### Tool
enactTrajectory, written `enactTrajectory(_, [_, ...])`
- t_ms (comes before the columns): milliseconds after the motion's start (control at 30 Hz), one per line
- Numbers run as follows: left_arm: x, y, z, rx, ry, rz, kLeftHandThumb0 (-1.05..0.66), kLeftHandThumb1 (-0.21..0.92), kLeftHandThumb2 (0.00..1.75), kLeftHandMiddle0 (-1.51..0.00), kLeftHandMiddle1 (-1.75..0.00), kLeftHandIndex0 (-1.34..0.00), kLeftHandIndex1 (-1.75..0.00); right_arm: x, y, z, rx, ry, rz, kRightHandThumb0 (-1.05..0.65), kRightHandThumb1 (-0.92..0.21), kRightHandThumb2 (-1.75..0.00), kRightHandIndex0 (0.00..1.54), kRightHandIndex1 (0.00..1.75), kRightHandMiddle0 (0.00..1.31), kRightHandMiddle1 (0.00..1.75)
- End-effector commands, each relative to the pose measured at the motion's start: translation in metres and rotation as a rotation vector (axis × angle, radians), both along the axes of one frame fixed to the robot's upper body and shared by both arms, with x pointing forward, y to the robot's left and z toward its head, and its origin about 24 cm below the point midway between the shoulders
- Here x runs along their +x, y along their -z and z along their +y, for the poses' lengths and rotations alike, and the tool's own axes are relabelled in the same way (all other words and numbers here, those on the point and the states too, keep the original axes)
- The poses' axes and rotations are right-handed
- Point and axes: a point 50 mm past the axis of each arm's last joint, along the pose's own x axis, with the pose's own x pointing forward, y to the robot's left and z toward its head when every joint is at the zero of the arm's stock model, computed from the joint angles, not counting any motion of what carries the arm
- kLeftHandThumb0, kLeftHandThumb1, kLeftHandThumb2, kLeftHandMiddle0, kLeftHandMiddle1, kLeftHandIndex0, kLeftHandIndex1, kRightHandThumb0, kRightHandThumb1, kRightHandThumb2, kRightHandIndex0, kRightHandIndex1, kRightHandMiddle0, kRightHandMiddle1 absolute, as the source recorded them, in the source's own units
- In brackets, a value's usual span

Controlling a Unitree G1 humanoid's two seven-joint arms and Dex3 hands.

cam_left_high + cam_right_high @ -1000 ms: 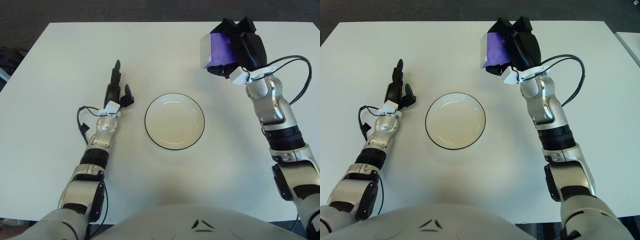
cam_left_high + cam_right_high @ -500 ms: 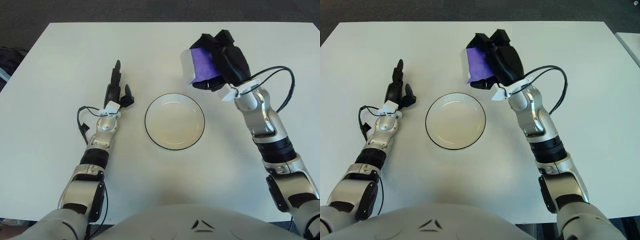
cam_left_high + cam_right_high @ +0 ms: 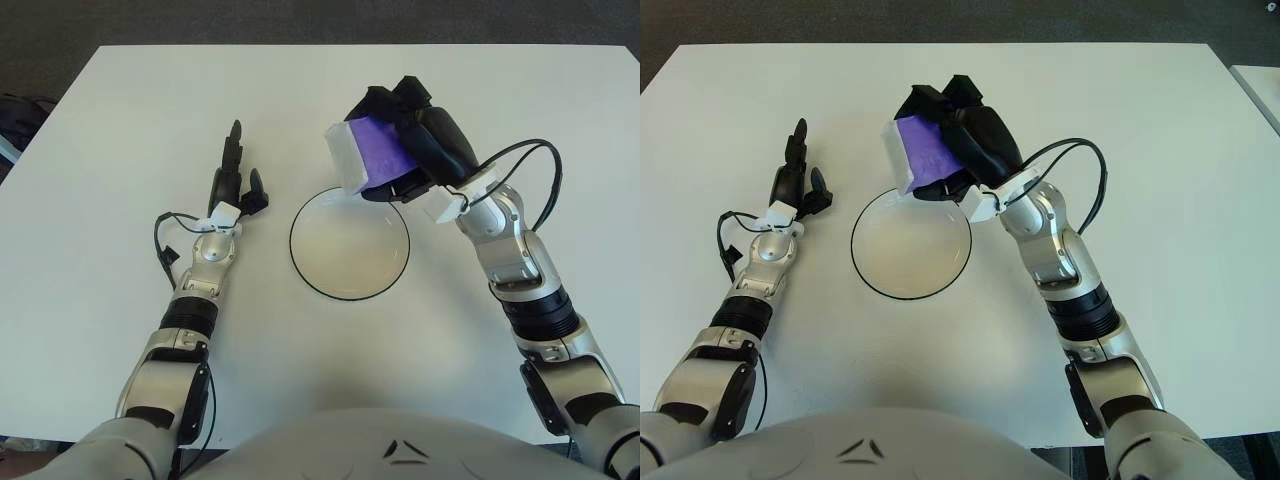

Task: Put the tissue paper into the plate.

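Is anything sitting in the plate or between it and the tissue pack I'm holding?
Nothing visible. The right hand holds the tissue pack at the plate's far rim; the plate shows nothing inside.

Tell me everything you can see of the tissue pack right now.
The tissue pack is a small soft packet, purple on its broad face with a white end facing the robot's left. The right hand grips it from behind and above, black fingers wrapped around its far side. It is tilted and shows over the far rim of the plate, not yet set down. Only the hand appears to touch it.
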Motion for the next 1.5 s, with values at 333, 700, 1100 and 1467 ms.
enactTrajectory(333, [-0.032,0.074,0.012,0.029,-0.035,0.310,-0.91,0.92,1.09,0.00,0.00,0.00,-0.04,-0.023,0.011,0.013,-0.081,-0.149,0.003,-0.02,-0.27,-1.32,1.16,1.75,0.92,1.75])
enactTrajectory(700, [-0.031,0.076,0.012,0.026,-0.036,0.296,-0.93,0.92,1.10,0.00,0.00,0.00,-0.01,-0.033,0.014,0.016,-0.119,-0.210,0.020,-0.07,-0.34,-1.25,1.15,1.75,0.88,1.75])
enactTrajectory(1100, [-0.030,0.073,0.009,0.025,-0.022,0.269,-0.92,0.92,1.11,0.00,0.00,0.00,0.00,-0.039,0.015,0.017,-0.137,-0.220,0.067,-0.08,-0.35,-1.24,1.17,1.75,0.89,1.75])
enactTrajectory(1467, [-0.031,0.073,0.009,0.007,-0.016,0.273,-0.91,0.92,1.10,0.00,0.00,0.00,0.00,-0.039,0.015,0.016,-0.135,-0.215,0.053,-0.09,-0.36,-1.24,1.18,1.75,0.89,1.75])
